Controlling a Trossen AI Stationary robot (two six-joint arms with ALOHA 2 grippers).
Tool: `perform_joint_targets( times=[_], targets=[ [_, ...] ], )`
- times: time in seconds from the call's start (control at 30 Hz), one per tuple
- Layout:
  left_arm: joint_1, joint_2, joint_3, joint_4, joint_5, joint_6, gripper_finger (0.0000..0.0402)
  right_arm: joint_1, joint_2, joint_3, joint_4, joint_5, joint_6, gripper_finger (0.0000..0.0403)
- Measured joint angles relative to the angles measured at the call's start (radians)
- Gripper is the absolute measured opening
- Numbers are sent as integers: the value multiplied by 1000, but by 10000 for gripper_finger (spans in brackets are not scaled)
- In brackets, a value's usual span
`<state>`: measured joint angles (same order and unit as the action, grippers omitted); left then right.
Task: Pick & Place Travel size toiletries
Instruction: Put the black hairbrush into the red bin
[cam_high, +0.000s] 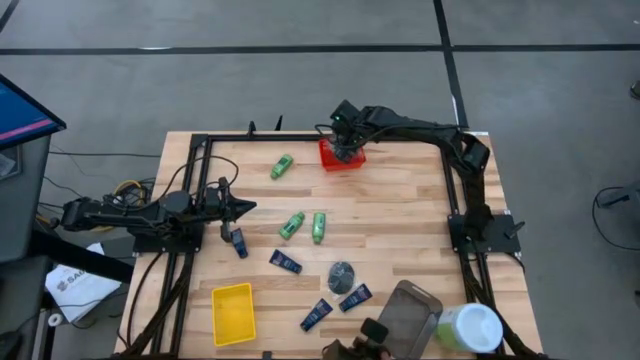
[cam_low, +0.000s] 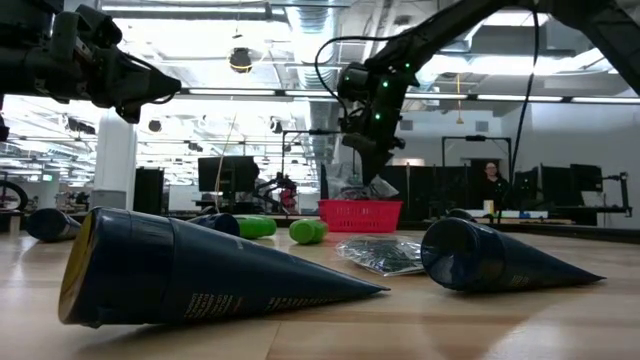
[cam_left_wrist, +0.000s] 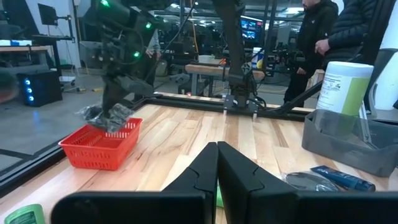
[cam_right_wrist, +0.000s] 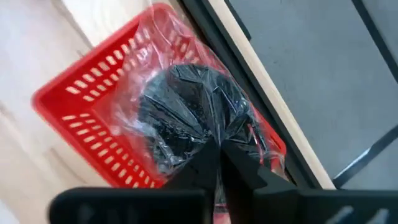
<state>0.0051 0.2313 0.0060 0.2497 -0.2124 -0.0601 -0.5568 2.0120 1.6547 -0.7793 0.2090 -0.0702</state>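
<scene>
One dark puck (cam_right_wrist: 186, 118), crinkly clear wrap, pincer-held

Right arm stretched to the far side, left arm held well above the table at its own side.

The right arm reaches from its base at the right edge across the far side of the tabletop, its wrist bent so that the right end effector (cam_high: 346, 146) points straight down; its dark fingers (cam_right_wrist: 239, 171) are pinched together on the clear wrapping of a dark round puck (cam_right_wrist: 186, 118) that hangs below them. The left arm lies nearly level along the left side, forearm pointing inward, and the left end effector (cam_high: 240, 208) hovers with its two fingers (cam_left_wrist: 239, 171) pressed together, holding nothing.
</scene>
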Motion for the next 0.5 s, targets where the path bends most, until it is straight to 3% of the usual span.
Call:
perform_joint_targets(
  times=[0.3,0.5],
  targets=[
    [0,0,0,0,0,0,3,7,-4,3,-13,-2,-10,158],
    [0,0,0,0,0,2,3,33,-70,88,-208,-257,-26,224]
  ],
)
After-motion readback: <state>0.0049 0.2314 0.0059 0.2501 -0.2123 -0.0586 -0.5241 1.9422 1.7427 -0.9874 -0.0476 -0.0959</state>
